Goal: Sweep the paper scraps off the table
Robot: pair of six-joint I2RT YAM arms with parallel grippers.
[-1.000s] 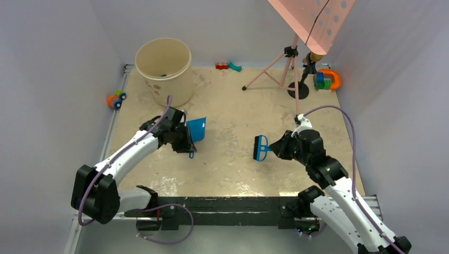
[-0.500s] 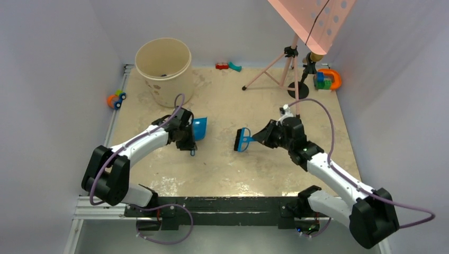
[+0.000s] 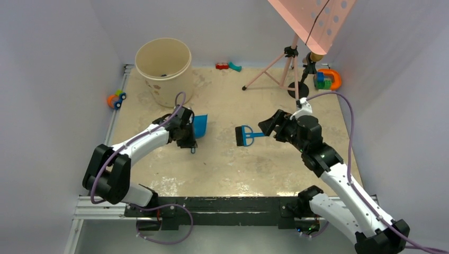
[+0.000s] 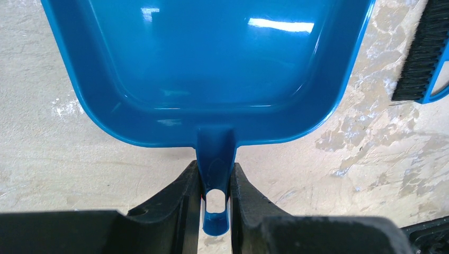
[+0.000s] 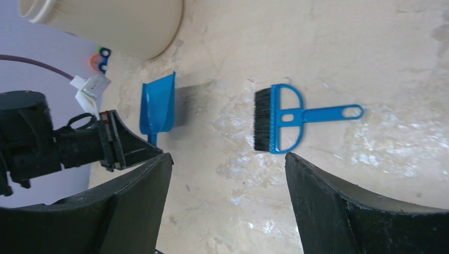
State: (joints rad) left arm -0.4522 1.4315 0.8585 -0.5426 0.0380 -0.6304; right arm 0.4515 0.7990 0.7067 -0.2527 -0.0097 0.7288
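The left gripper (image 4: 214, 168) is gripping the thin handle of the blue dustpan (image 4: 212, 69). Its two black fingers are pressing tightly on both sides of the handle, so no gap is showing. The pan is lying low over the beige table (image 3: 227, 169), near the middle on the left side, with its wide mouth pointing away from the gripper. Whether its front edge is touching the surface cannot be told. The blue brush (image 5: 278, 119) is lying flat on the table between the two arms and well apart from the dustpan. Its black bristles are facing the dustpan and its long handle is pointing toward the right arm. The right gripper (image 5: 226, 159) is hovering above the table near the end of this handle without touching it. Its fingers are spread wide and are holding nothing. The cream bucket (image 3: 172, 90) is standing at the far left part of the table, beyond the dustpan. A small dark speck (image 3: 163, 75) is showing inside it, too small to say if it is one of the paper scraps.
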